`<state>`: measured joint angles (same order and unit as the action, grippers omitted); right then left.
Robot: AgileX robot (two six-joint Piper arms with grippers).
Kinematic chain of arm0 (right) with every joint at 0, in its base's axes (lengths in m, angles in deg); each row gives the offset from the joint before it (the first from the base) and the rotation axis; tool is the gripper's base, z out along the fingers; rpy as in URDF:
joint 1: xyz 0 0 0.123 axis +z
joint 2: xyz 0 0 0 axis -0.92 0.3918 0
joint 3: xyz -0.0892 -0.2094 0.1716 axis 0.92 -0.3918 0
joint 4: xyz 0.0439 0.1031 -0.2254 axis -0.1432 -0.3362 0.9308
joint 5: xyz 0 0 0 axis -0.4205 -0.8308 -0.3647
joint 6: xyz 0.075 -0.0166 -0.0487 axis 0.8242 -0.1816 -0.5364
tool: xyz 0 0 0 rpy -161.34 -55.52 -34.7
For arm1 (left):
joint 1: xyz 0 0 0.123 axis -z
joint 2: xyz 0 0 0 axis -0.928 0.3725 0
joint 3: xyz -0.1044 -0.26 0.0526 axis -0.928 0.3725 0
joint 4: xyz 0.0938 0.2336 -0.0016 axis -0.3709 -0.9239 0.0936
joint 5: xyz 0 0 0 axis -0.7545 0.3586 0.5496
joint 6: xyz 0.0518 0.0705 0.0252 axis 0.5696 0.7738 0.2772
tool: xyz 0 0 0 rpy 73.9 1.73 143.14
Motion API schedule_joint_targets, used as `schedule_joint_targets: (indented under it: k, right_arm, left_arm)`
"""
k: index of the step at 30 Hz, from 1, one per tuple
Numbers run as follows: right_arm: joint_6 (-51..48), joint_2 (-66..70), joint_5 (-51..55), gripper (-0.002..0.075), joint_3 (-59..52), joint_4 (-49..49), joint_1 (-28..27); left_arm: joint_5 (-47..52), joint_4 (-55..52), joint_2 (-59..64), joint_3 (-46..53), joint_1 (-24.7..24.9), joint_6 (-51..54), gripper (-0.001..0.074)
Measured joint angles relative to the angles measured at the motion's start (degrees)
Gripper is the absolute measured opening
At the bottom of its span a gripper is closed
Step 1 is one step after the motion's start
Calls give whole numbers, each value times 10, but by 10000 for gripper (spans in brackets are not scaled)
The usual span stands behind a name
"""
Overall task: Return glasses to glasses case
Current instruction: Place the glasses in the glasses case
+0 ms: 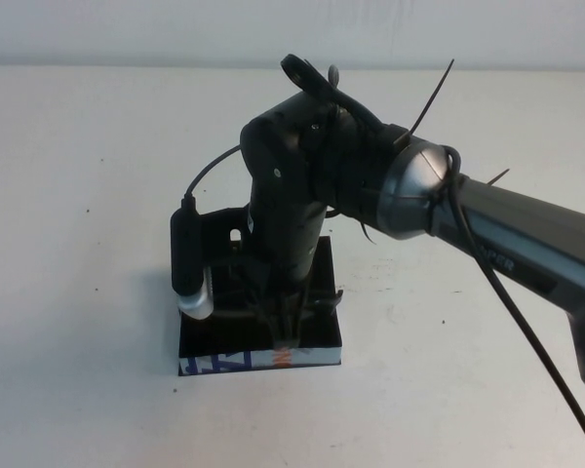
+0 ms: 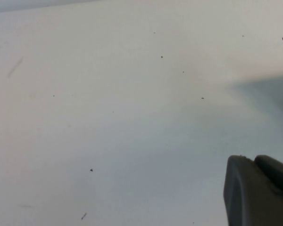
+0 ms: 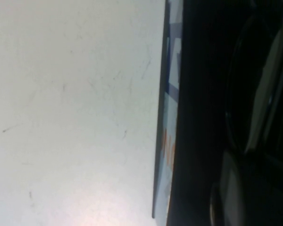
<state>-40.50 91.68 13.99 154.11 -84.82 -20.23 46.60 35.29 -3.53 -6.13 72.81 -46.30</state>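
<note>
Right gripper (image 1: 285, 331): reaches down towards the open glasses case (image 1: 317, 353), its fingers still above the box near the white printed front wall, presumably so the glasses settle onto the lining rather than drop.
Right fingers: the arm's own body hides the tips from above, and the wrist view shows only a dark finger (image 3: 236, 188) beside a lens; I cannot tell whether they pinch the frame or have let go.
Glasses (image 3: 254, 89): right by the fingers, just above the case; a curved lens rim and a pale reflection show in the right wrist view, and thin dark frame parts seem to lie around the fingers in the high view.
Glasses case: sits on the bench (image 1: 88, 292), an open box with no raised lid to be seen, so the way in from above is free.
Left gripper (image 2: 257, 188): over bare bench, far from the case and outside the high view, apparently parked; its fingers show at the lower right of its wrist view, shut together.
Stage: placement looks nearly done; release probably remains.
Risk: a temple arm catching on the case wall.
</note>
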Motion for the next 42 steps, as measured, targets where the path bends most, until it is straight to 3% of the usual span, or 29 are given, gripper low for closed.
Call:
schedule_joint_targets:
  k: [42]
  right_arm:
    - [2,28,0,2,0,-17,5]
  left_arm:
    - [0,0,0,0,0,0,-1]
